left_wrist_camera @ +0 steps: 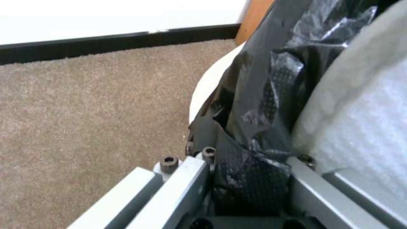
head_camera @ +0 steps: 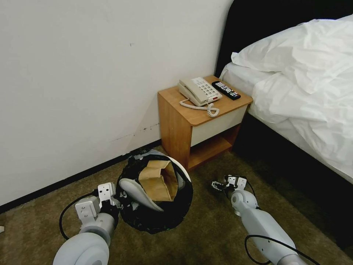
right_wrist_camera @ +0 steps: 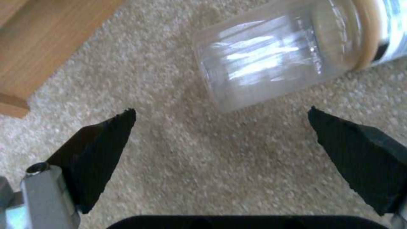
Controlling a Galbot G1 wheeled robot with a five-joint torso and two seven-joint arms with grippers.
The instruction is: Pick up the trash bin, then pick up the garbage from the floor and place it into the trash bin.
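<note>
Trash bin (head_camera: 154, 206) is held up beside the left arm, tilted toward the camera, black liner folded over its rim; a brown paper bag (head_camera: 159, 180) and a white slipper (head_camera: 138, 193) already sit inside. Left tool (head_camera: 110, 198) is clamped on the bin's rim; the left wrist view shows liner pinched between its jaws (left_wrist_camera: 250, 184). A clear plastic bottle (right_wrist_camera: 279, 60) lies on its side on the carpet (head_camera: 206, 228), just ahead of the right tool (right_wrist_camera: 220, 127), not touching. Right tool (head_camera: 224, 184) hangs low over the floor with jaws spread wide, holding nothing, near the foot of the nightstand (head_camera: 198, 121) by the bed (head_camera: 305, 92).

Step in hand, as I judge it: bin pickup done, some garbage in, now reaching for the bottle. Next move calls for pushing the right tool forward until the jaws straddle the bottle's body, then closing gently. It is round and may roll or slip on the carpet.
</note>
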